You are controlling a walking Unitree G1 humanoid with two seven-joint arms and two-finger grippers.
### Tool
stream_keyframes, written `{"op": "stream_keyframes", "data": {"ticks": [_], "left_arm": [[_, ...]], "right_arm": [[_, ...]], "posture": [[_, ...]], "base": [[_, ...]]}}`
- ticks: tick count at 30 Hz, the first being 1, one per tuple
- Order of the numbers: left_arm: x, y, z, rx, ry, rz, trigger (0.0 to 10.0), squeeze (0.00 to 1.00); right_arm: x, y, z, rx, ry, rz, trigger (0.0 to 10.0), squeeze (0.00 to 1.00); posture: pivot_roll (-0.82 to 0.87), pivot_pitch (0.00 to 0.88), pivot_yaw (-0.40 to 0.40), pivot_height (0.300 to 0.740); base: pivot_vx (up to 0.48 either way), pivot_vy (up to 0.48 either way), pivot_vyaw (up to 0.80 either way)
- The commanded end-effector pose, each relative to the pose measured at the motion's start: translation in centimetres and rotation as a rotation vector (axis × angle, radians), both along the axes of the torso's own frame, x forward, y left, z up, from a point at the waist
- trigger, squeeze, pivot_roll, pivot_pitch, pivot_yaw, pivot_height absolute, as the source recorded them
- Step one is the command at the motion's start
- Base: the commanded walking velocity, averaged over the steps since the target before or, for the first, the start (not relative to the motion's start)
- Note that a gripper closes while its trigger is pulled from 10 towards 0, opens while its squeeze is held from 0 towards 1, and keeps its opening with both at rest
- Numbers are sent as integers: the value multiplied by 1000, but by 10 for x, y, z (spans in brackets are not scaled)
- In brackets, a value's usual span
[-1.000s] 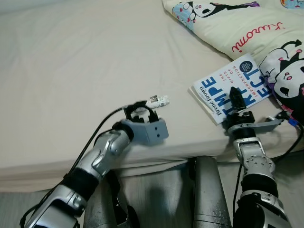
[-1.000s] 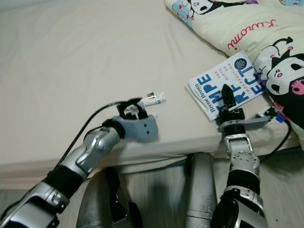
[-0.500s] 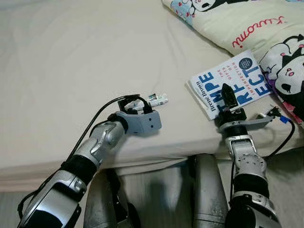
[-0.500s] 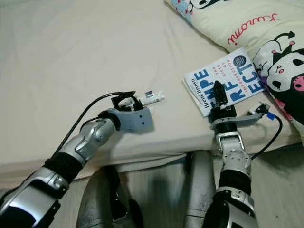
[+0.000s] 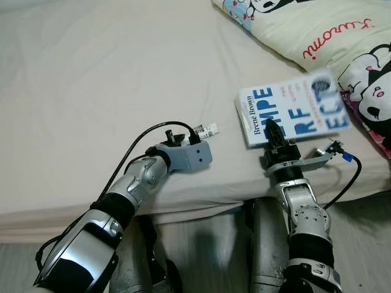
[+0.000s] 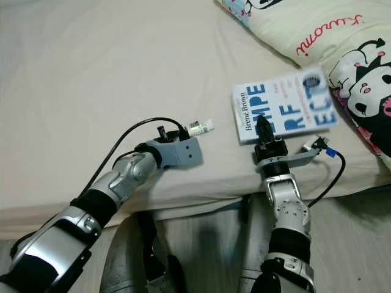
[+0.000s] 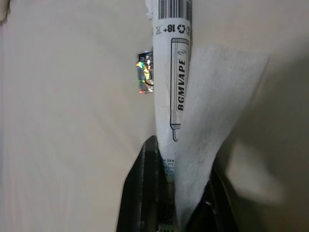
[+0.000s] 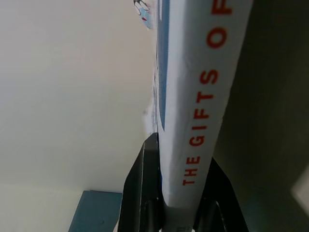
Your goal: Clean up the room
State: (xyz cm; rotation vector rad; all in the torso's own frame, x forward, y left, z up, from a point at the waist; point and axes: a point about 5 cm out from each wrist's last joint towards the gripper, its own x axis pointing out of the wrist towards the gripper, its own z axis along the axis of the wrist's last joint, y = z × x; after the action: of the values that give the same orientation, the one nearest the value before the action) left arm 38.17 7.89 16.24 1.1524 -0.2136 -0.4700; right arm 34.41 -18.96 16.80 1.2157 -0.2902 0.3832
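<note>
Two grippers are at work over the cream bed sheet [image 5: 91, 91]. On the lower left of the head views, the left gripper [image 5: 183, 135] reaches up from the bed's near edge, and its black fingers [image 7: 145, 193] are closed tight around a slim white vape pen [image 7: 173, 92], with a scrap of white tissue [image 7: 212, 121] pinched in alongside it. The pen's tip pokes out past the gripper toward the middle of the frame, lying just above the sheet. In the left wrist view, a small shiny foil bit [image 7: 145, 72] is stuck to the pen.

Over on the right, the right gripper [image 5: 275, 131] comes up from the lower centre-right, its fingers [image 8: 145, 193] clamped on the near edge of a white and blue book [image 5: 293, 110]. The book looks slightly blurred in the left eye view, sitting centre-right of the frame, its far corner beside a cartoon-print quilt [image 5: 330, 36] that fills the upper right. The right wrist view looks along the book's edge, red lettering running up it, with both fingers pressed against it on either side. A black cable [image 5: 348, 180] with a blue-tipped plug loops off the right wrist toward the right edge of the frame.
</note>
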Motion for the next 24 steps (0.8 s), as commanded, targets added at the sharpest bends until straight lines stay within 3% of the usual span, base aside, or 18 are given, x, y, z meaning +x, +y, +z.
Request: {"op": "stream_keyframes", "data": {"ticks": [1, 6, 7, 8, 10, 12, 13, 14, 15, 16, 17, 18, 20, 21, 22, 24], "left_arm": [[-6, 24, -39, 46, 153, 99, 0, 0], [-3, 44, -39, 22, 143, 178, 0, 0], [5, 66, -23, -85, 85, 286, 0, 0], [5, 66, -23, -85, 85, 286, 0, 0], [13, 86, -1, -255, 16, 387, 0, 0], [17, 102, 22, -482, -33, 449, 0, 0], [17, 102, 22, -482, -33, 449, 0, 0], [17, 111, 35, -560, -81, 458, 0, 0], [17, 111, 35, -560, -81, 458, 0, 0], [14, 123, 54, -644, -127, 431, 0, 0], [12, 131, 69, -680, -171, 405, 0, 0], [7, 137, 83, -747, -171, 342, 0, 0], [7, 137, 83, -747, -171, 342, 0, 0], [1, 140, 93, -801, -166, 275, 0, 0], [-11, 134, 103, -976, -92, 129, 0, 0], [-11, 134, 103, -976, -92, 129, 0, 0]], "right_arm": [[-3, 4, -10, 17, 32, 21, 0, 0], [-3, 6, 0, -18, -3, 36, 0, 0], [-2, 13, 5, -95, -30, 64, 0, 0], [-2, 13, 5, -95, -30, 64, 0, 0], [-1, 19, 9, -170, -49, 78, 0, 0], [2, 25, 11, -232, -41, 91, 0, 0], [2, 25, 11, -232, -41, 91, 0, 0], [3, 27, 13, -268, -46, 92, 0, 0], [3, 27, 13, -268, -46, 92, 0, 0], [4, 28, 19, -283, -57, 91, 1451, 0], [6, 28, 22, -304, -64, 94, 6275, 0], [8, 27, 26, -318, -72, 98, 10000, 0], [8, 27, 26, -318, -72, 98, 10000, 0], [9, 26, 28, -332, -82, 98, 10000, 0], [10, 24, 33, -319, -115, 107, 10000, 0], [10, 24, 33, -319, -115, 107, 10000, 0]], "posture": [[-84, 474, 200, 485], [-98, 417, 186, 485], [-108, 361, 166, 485], [-108, 361, 166, 485], [-110, 324, 152, 485], [-122, 252, 125, 485], [-122, 252, 125, 485], [-124, 240, 120, 485], [-124, 240, 120, 485], [-125, 189, 101, 485], [-119, 148, 84, 485], [-109, 120, 69, 485], [-109, 120, 69, 485], [-105, 110, 65, 485], [-83, 63, 38, 490], [-83, 63, 38, 490]], "base": [[0, 0, 0], [0, 0, 0], [0, 0, 0], [0, 0, 0], [0, 0, 0], [0, 0, 0], [0, 0, 0], [0, 0, 0], [0, 0, 0], [0, 0, 0], [0, 0, 0], [0, 0, 0], [0, 0, 0], [0, 0, 0], [0, 0, 0], [0, 0, 0]]}}
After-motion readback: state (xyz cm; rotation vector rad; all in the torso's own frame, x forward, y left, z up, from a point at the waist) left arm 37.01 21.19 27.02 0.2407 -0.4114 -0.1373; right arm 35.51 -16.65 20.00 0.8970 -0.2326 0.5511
